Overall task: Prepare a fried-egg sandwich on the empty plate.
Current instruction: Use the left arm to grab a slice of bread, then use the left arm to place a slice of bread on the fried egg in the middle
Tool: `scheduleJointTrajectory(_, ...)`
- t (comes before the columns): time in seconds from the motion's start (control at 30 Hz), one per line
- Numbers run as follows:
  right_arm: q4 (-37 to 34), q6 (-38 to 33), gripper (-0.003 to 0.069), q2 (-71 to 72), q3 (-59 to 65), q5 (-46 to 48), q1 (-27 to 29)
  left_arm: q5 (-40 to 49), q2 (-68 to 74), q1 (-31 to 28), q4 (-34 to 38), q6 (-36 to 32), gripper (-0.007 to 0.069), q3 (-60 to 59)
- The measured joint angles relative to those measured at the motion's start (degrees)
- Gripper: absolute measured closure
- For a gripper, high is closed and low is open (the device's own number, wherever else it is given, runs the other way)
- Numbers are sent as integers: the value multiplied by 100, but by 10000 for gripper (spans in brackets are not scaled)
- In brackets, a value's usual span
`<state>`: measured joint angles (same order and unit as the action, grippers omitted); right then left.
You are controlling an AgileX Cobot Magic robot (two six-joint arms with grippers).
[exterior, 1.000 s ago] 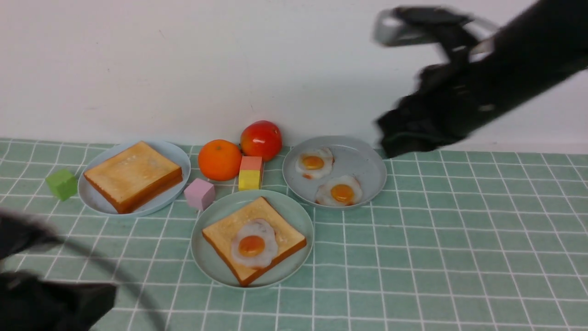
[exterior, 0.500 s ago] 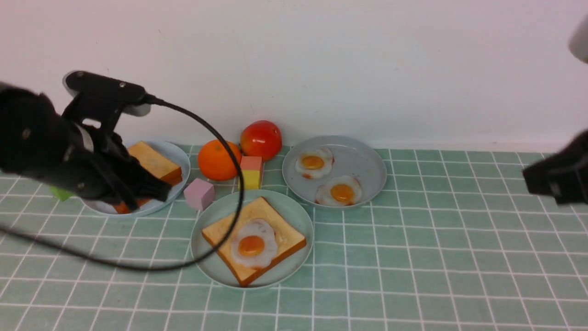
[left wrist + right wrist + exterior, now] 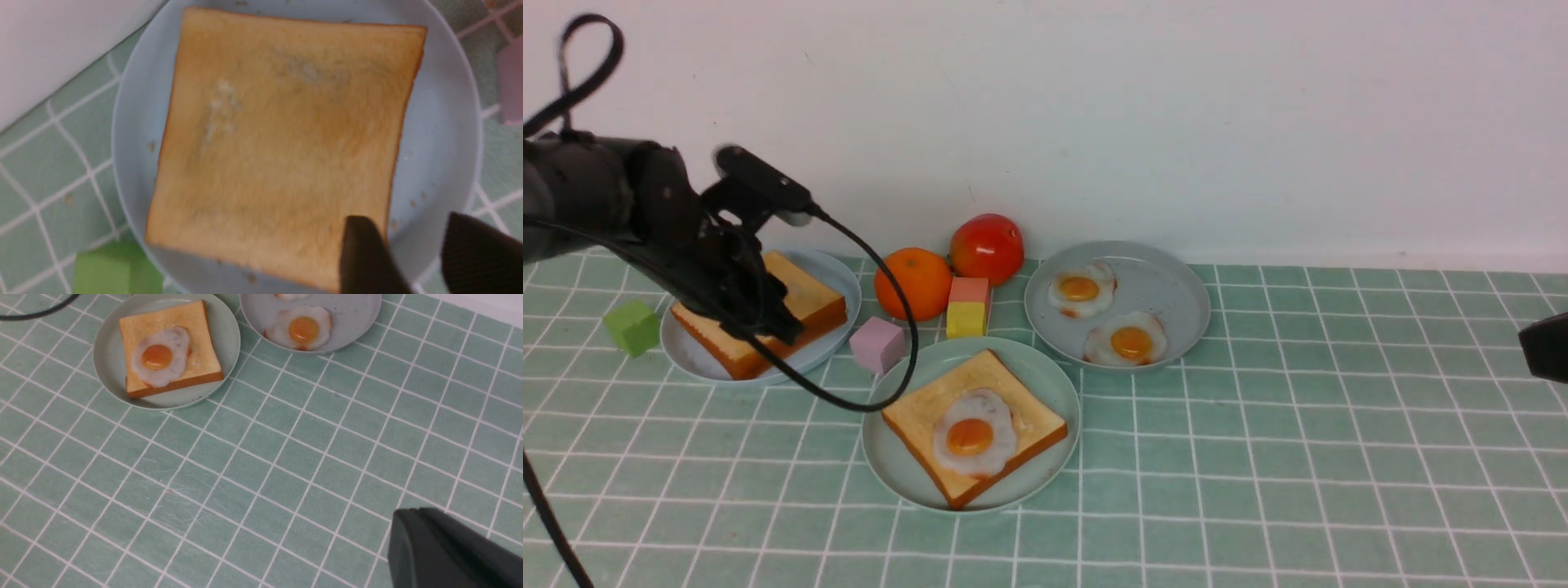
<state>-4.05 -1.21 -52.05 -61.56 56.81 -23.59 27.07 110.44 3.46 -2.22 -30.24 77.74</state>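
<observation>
The mint-green plate (image 3: 894, 465) at centre front holds one toast slice (image 3: 1021, 412) with a fried egg (image 3: 972, 437) on top. It also shows in the right wrist view (image 3: 108, 371). At the left, plain toast (image 3: 805, 294) lies on a pale blue plate (image 3: 698, 359). My left gripper (image 3: 778, 328) is open low over that toast's right edge. In the left wrist view one finger (image 3: 361, 253) is over the toast (image 3: 278, 134) and the other is past the plate's rim (image 3: 441, 134). My right gripper (image 3: 408, 514) is shut and empty, at the right edge of the front view (image 3: 1543, 347).
A grey-blue plate (image 3: 1168, 286) with two fried eggs stands at the back right. An orange (image 3: 913, 283), a red tomato (image 3: 987, 247), a pink cube (image 3: 876, 343) and a pink-and-yellow block (image 3: 968, 308) sit between the plates. A green cube (image 3: 632, 327) lies far left. The left arm's cable (image 3: 849, 404) hangs near the mint plate.
My left arm has come up from the lower left and moved over the toast on the blue plate. My right arm has swung away from the egg plate to the right edge.
</observation>
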Motion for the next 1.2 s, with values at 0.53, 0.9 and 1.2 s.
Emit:
scheduleJointTrajectory(0.53,-330,0,648,0,0,104,5,-902,687,0,-318,-95,281,44)
scheduleJointTrajectory(0.9,-603,-7,636,0,0,231,5,-452,466,5,-313,-118,484,65)
scheduleJointTrajectory(1.2,-607,-7,627,0,0,301,5,170,-419,186,-172,-113,516,48)
